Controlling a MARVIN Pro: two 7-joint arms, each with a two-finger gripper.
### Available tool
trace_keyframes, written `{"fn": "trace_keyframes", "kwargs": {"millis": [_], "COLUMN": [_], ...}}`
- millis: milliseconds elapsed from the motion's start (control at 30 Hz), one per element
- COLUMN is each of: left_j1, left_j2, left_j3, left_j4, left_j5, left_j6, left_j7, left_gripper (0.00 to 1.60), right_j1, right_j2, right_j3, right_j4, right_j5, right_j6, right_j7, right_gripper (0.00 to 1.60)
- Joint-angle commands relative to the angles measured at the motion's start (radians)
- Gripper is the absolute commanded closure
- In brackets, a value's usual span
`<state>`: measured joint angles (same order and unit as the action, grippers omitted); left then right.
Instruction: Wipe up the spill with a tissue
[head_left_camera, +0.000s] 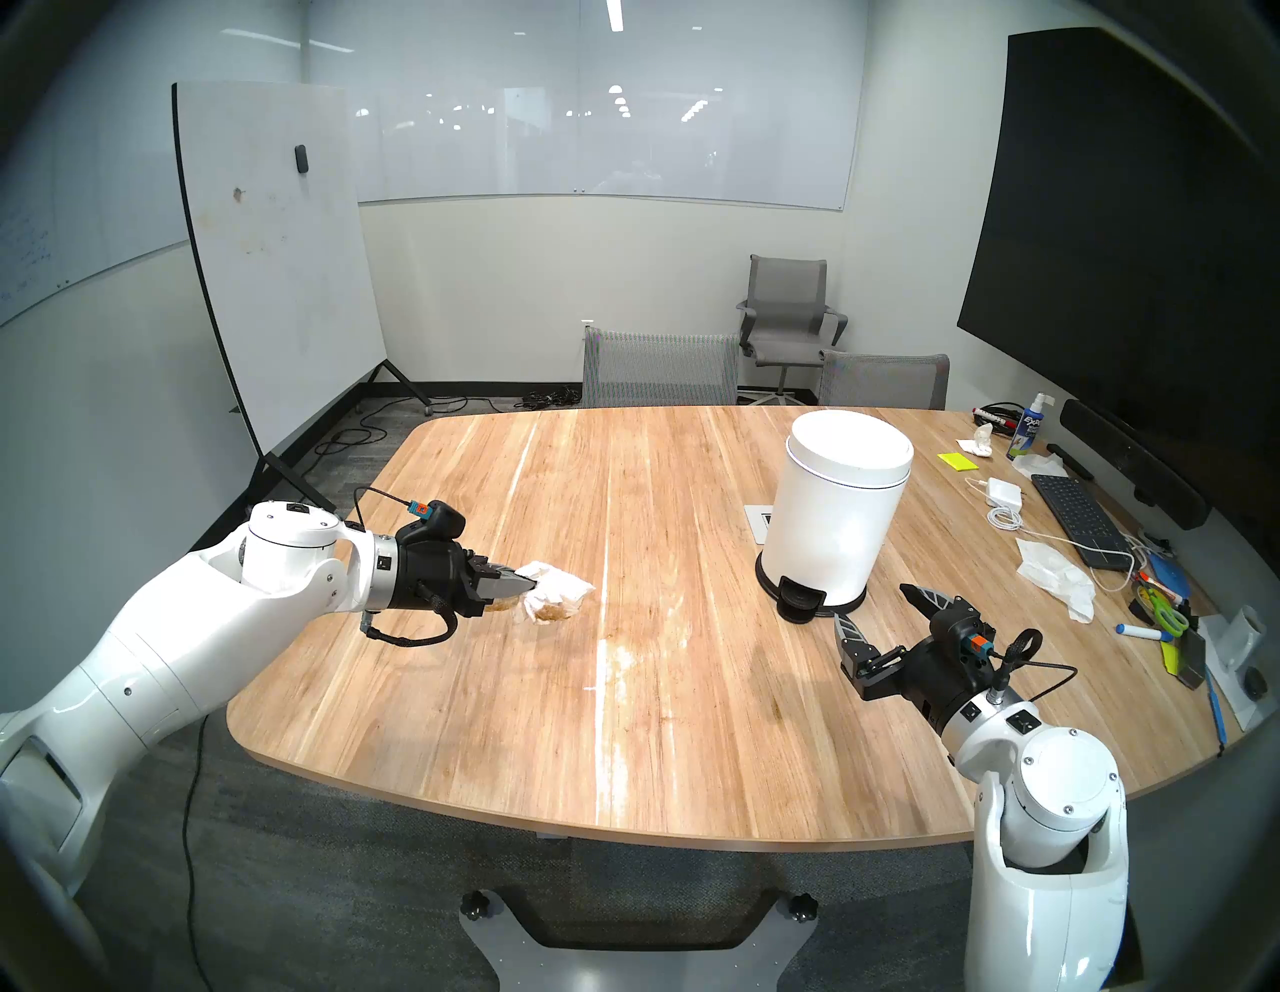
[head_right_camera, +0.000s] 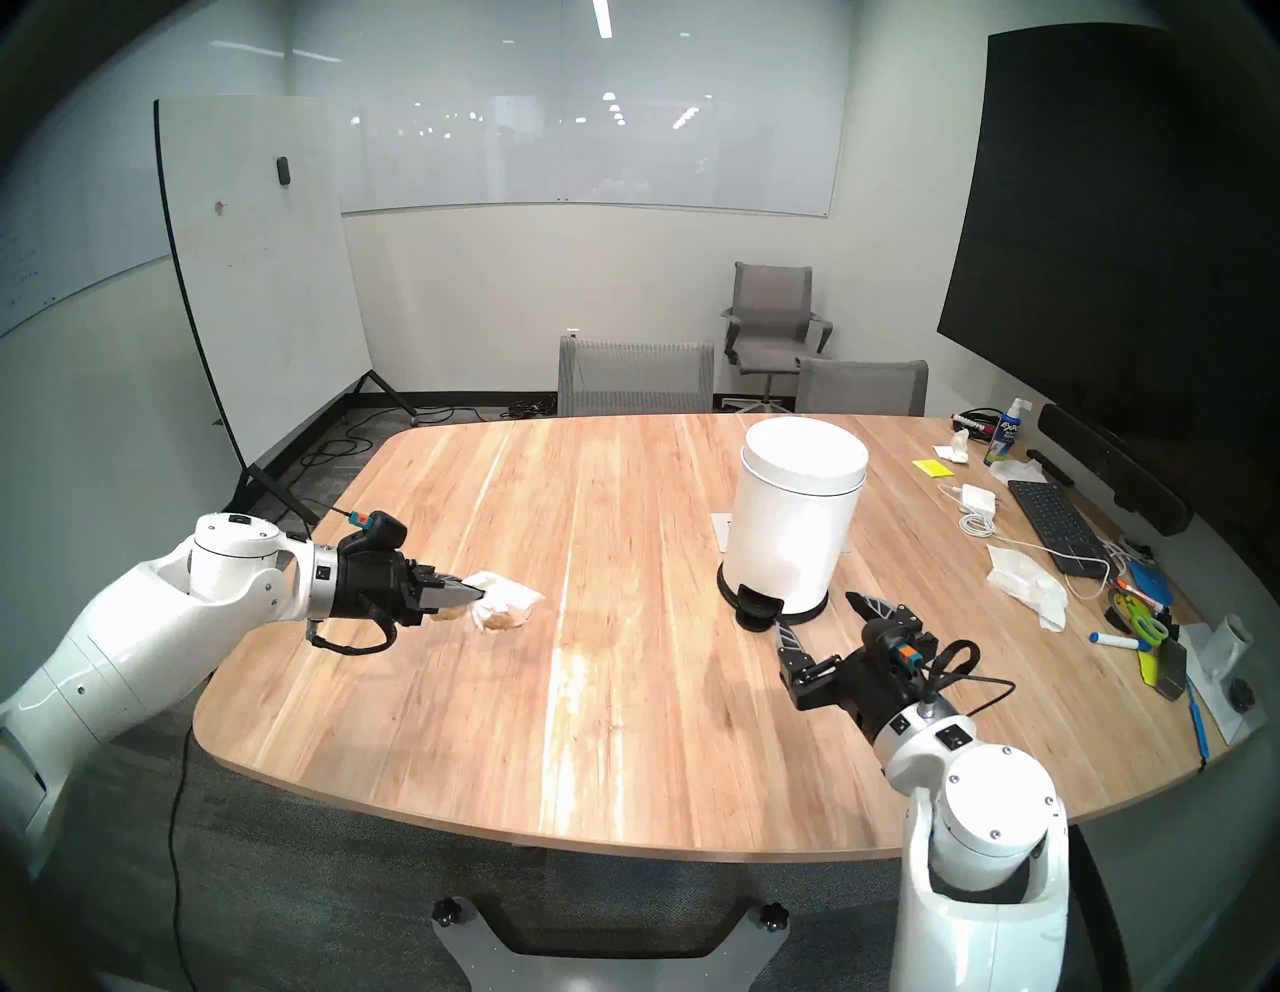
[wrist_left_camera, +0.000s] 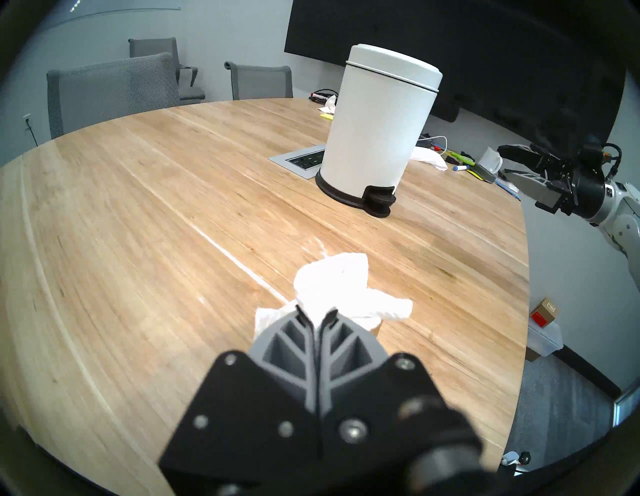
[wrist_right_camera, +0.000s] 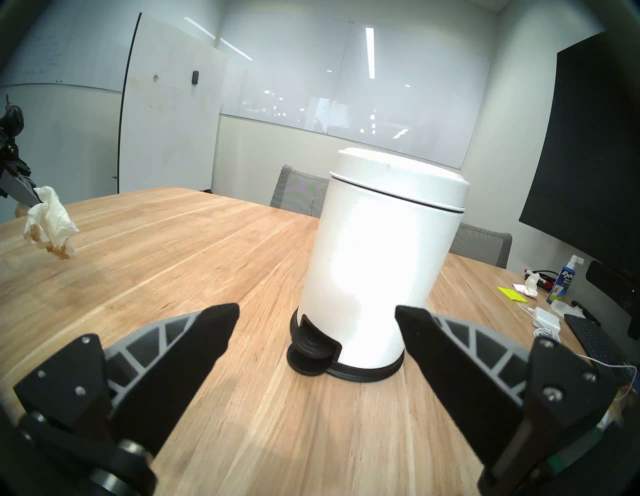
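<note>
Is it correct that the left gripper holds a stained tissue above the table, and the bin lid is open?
Not quite. The left gripper does hold the stained tissue above the table, but the lid of the bin is closed. The right wrist view shows it seated flat.

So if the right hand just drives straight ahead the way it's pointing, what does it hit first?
Probably the white pedal bin: the open right hand is aimed at its lower body, the black foot pedal nearest. Only bare table shows between.
</note>
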<state>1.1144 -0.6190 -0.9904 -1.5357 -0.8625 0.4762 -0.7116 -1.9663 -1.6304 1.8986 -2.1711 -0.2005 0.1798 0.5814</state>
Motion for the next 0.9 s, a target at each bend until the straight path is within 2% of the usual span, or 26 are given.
{"fn": "trace_keyframes", "kwargs": {"millis": [0, 867], "left_j1": [-0.015, -0.016], "left_j2": [0.000, 0.000], "left_j3": [-0.014, -0.012], "left_j4": [-0.006, -0.006], "left_j5": [-0.006, -0.006], "left_j6": [-0.005, -0.006], "left_j7": [-0.003, -0.002], "left_gripper": [1.60, 1.60], "right_j1": [0.003, 0.003], "right_j2": [0.000, 0.000], "right_j3": [-0.002, -0.002], "right_j4": [-0.023, -0.023], "right_j5": [0.001, 0.001], "right_j6": [-0.001, -0.001], "right_j7": [0.000, 0.000], "right_gripper": [0.00, 0.00]}}
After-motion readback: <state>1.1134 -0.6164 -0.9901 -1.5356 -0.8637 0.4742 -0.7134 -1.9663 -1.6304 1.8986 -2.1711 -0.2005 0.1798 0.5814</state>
